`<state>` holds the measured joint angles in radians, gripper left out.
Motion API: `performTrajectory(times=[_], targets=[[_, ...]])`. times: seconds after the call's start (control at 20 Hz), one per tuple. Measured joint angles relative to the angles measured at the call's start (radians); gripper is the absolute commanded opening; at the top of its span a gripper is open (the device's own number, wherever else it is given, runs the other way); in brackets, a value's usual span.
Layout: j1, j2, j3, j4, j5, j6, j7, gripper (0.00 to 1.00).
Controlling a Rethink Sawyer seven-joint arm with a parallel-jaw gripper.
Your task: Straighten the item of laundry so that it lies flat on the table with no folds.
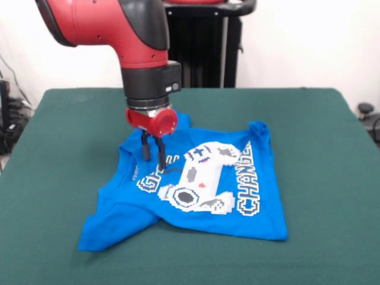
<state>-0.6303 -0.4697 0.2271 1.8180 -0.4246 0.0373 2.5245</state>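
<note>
1. The blue T-shirt (196, 202) lies on the table, around the middle of it and a little toward the near edge, with the print facing up.
2. The print shows a white-grey game controller (199, 177) and pixel letters; the word "CHANGER" (252, 178) runs along the right side of the print, and the first letters of the other word show on the left side.
3. The shirt is not flat. The bottom left part is pulled out to a point toward the near left corner of the table, and a fold runs across it.
4. At the top right, a small piece of the cloth (259, 128) is bunched up and stands a little above the rest.
5. The right edge and the near right edge of the shirt look quite straight.
6. The gripper (153, 154) stands over the upper left part of the shirt, just beside the left letters of the print.
7. Its two dark fingers (145, 148) point down and are apart, with a gap between them. The tips are at the cloth, but they pinch no cloth between them.
8. Above the fingers is a round red part, then a black wrist, then the red arm (113, 24), which comes down from the top left of the view.
9. The dark green table (320, 148) is much bigger than the shirt and has bare cloth on all sides of it.
</note>
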Motion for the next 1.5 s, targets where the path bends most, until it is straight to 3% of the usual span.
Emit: performTrajectory(times=[1.5], targets=[[0.007, -0.004, -0.039, -0.003, 0.001, 0.022, 0.0, 1.0]])
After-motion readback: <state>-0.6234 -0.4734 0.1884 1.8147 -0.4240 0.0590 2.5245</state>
